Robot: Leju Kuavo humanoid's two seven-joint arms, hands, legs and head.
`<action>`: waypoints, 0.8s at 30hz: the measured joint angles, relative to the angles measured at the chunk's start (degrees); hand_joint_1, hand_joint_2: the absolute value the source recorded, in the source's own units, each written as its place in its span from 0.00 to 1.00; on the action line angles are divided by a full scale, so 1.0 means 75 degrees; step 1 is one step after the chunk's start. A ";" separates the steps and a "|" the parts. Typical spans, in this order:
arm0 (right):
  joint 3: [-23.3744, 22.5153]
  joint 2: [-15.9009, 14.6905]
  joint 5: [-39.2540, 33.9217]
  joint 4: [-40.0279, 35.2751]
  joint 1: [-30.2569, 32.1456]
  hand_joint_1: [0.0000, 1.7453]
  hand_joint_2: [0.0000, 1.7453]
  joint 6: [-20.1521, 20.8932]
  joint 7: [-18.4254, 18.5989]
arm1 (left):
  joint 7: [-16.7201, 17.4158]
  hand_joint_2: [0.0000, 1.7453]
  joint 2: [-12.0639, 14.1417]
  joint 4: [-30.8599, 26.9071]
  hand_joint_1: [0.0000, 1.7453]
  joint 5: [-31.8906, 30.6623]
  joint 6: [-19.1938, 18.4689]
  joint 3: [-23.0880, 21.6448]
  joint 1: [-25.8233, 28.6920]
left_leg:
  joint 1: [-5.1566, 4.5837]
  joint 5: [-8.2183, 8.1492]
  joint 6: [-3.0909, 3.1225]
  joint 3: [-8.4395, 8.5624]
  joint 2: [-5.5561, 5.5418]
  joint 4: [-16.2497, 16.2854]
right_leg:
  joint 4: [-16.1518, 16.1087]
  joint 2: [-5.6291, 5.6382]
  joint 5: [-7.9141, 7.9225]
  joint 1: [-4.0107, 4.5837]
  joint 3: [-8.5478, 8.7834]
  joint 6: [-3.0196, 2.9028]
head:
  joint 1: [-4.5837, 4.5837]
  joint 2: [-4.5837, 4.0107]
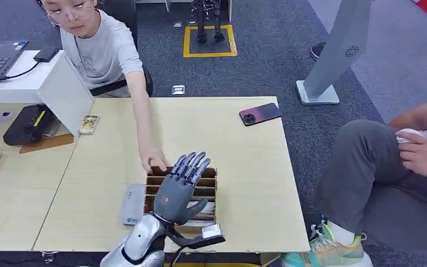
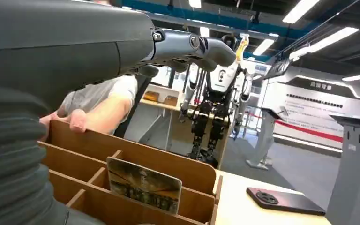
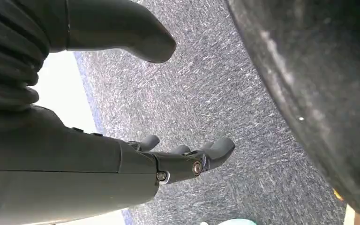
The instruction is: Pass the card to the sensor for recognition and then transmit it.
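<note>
- My left robot hand [image 1: 179,186] hovers flat over a wooden divided box [image 1: 211,173] on the light wood surface [image 1: 256,167], fingers stretched out and spread, holding nothing.
- The box is split by wooden slats into several narrow compartments, open at the top.
- One card [image 2: 143,184] with a dark printed picture stands upright on its edge in a compartment, leaning against a slat, seen in my left wrist view below my outstretched fingers.
- A person's hand [image 1: 153,158] rests on the far rim of the box, just beside my fingertips.
- A flat grey device [image 1: 133,203] lies on the surface, touching the box's left side.
- A dark phone [image 1: 259,114] lies near the far right corner of the surface, well apart from the box.
- Another card [image 1: 88,124] lies at the far left, beside a white panel [image 1: 66,89].
- My right robot hand [image 3: 178,159] hangs over grey carpet [image 3: 225,93], fingers loosely apart and empty.
</note>
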 joint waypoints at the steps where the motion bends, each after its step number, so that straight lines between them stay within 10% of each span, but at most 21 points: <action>1: 0.0009 0.0000 0.0003 0.0000 -0.0001 0.00 1.00 0.0000 0.0000 | -0.0023 1.00 -0.0015 0.0032 0.00 0.0032 0.0000 0.0000 -0.0005 | 0.0000 0.0000 0.0000 0.0000 0.0000 0.0000 | 0.0000 0.0000 0.0000 0.0000 0.0000 0.0000 | -0.0003 0.0000; 24: 0.0052 0.0000 -0.0003 -0.0003 -0.0006 0.00 1.00 0.0003 0.0003 | -0.0041 1.00 -0.0079 0.0329 0.00 0.0041 -0.0038 0.0000 -0.0089 | 0.0000 0.0000 0.0000 0.0001 -0.0001 0.0000 | 0.0000 0.0000 0.0000 0.0000 0.0007 0.0000 | -0.0003 0.0000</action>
